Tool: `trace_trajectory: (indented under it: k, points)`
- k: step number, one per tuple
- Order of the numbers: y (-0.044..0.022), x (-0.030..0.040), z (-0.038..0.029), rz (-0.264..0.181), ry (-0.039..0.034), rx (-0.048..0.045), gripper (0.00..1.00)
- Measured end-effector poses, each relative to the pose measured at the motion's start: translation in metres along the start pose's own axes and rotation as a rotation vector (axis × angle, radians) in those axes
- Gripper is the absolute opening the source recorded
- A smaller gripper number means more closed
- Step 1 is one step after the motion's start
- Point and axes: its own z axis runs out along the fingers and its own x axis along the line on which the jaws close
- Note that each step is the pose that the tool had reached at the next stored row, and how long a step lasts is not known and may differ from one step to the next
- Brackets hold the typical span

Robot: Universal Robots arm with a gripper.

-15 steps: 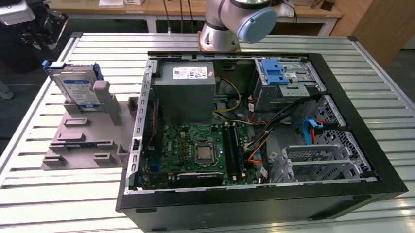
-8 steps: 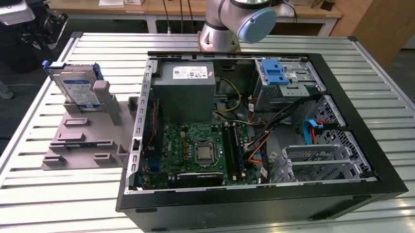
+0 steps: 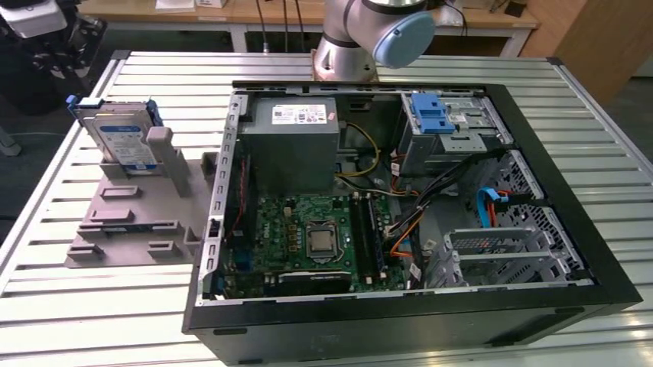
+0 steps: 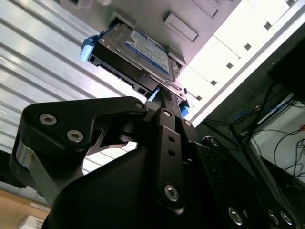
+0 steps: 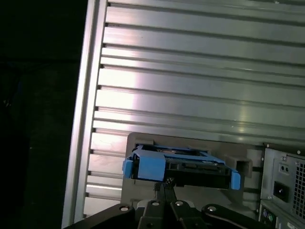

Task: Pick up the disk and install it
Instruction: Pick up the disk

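End effector (image 5: pixel 162 187) hangs short of the disk (image 5: pixel 190 168), apparently not touching; its jaws are closed. In the exterior view the disk stands on edge in a grey fixture (image 3: pixel 122 229) on the bench (image 3: pixel 61 306), at ten o'clock from the computer case (image 3: pixel 408 325).

The disk (image 4: pixel 138 50), on edge in its blue frame, sits in a grey stand (image 4: pixel 152 14) on the ribbed metal worktop (image 4: pixel 38 67). The black gripper (image 4: pixel 167 94) points at its near edge. Dark cables (image 4: pixel 276 136) trail alongside.
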Motion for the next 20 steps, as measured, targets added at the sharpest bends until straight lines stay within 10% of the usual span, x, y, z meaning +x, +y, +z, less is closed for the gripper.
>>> trace_trajectory:
  k: [20]
  points:
    - [-0.0001, 0.0, 0.0012, -0.337, 0.0141, 0.0053, 0.11]
